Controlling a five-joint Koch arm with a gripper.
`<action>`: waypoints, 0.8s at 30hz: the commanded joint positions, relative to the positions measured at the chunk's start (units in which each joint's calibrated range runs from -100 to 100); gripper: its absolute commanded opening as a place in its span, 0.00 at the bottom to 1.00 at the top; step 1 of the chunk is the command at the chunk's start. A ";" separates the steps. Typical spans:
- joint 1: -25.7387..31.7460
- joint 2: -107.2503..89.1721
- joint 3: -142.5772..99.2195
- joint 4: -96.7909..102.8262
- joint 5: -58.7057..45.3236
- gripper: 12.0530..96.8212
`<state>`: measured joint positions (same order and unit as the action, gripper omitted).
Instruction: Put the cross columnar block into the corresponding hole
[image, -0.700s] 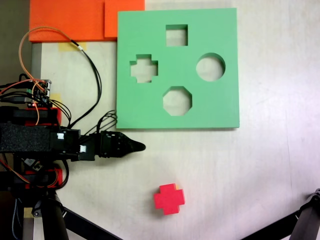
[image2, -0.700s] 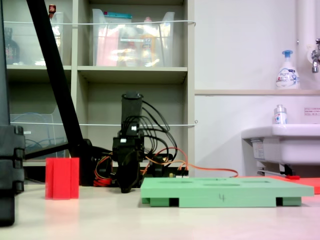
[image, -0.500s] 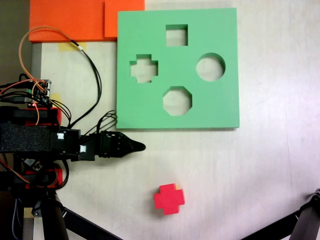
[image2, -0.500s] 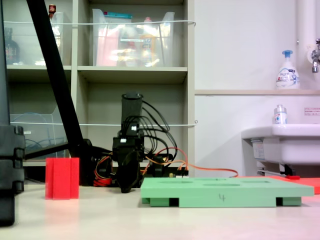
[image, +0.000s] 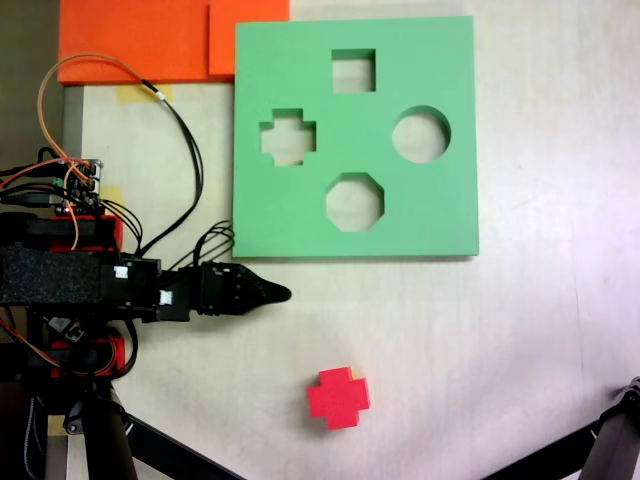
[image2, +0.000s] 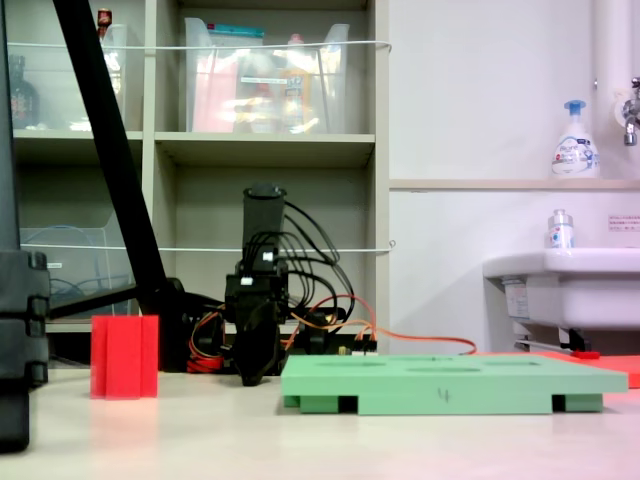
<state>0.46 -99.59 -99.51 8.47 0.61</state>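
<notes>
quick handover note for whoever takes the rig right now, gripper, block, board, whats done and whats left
Gripper: holds nothing, low over the table just below the board's lower left corner in the top-down fixed view; whether it is open or shut cannot be told.
Red cross block: standing on the table, below and right of the gripper, apart from it.
Green board: flat on the table; its plus-shaped hole is empty.
Done: nothing yet.
Left: grasp the block, carry it to the plus-shaped hole, insert it.
</notes>
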 joint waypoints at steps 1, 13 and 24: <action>0.24 -0.41 -0.49 -6.21 -0.15 0.44; -2.59 -0.41 -0.49 -6.11 9.18 0.44; -7.62 -0.41 9.68 -26.14 29.16 0.32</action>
<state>-6.96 -99.59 -94.51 0.73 27.33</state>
